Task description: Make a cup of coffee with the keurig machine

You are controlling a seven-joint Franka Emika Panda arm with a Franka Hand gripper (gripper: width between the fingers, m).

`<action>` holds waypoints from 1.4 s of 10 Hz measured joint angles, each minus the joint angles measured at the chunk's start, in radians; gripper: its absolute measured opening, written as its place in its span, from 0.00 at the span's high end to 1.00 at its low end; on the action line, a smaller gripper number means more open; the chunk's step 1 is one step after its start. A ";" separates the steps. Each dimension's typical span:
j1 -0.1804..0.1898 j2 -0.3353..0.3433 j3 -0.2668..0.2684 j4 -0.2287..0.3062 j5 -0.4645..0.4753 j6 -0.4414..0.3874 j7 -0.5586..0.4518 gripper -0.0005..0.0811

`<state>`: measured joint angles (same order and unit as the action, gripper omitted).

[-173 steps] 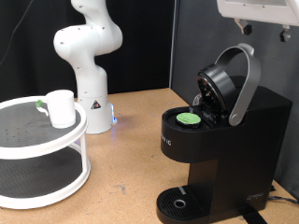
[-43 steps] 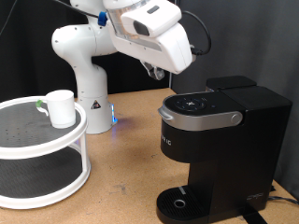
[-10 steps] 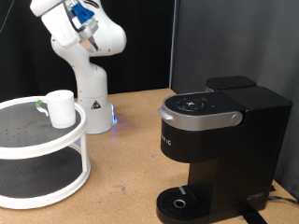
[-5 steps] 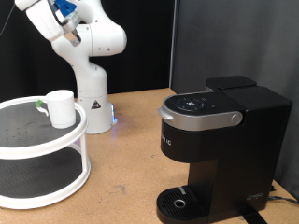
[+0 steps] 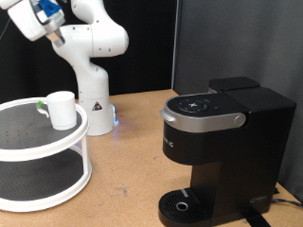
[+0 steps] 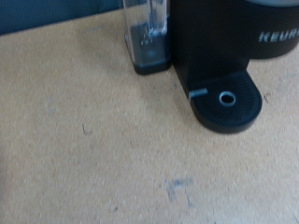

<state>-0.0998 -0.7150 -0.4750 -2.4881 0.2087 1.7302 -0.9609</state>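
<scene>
The black keurig machine (image 5: 222,142) stands at the exterior view's right with its grey-silver lid shut and its round drip tray (image 5: 180,203) bare. The white cup (image 5: 62,109) stands on the top tier of a white round two-tier stand (image 5: 43,151) at the exterior view's left. My gripper (image 5: 55,36) is high at the top left, above the cup and well apart from it; its fingers point down. The wrist view shows the machine's base and drip tray (image 6: 224,98) from above, with no fingers in the picture.
The white arm base (image 5: 93,104) stands behind the stand. A small green bit (image 5: 40,106) is on the cup's handle. The machine's clear water tank (image 6: 147,37) shows in the wrist view. Bare brown tabletop (image 5: 133,180) lies between the stand and the machine.
The machine's lid, earlier open with a green pod in it, is now shut. My hand has swung from above the machine to the upper left, towards the cup's side.
</scene>
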 joint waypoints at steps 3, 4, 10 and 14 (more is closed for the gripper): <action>-0.050 -0.027 -0.068 0.002 -0.081 -0.078 -0.076 0.99; -0.066 -0.032 -0.088 0.004 -0.099 -0.096 -0.088 0.99; -0.098 -0.035 -0.160 0.006 -0.148 -0.096 -0.149 0.99; -0.098 -0.033 -0.184 -0.078 -0.151 0.004 -0.201 0.99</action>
<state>-0.1978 -0.7485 -0.6592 -2.5657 0.0580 1.7343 -1.1623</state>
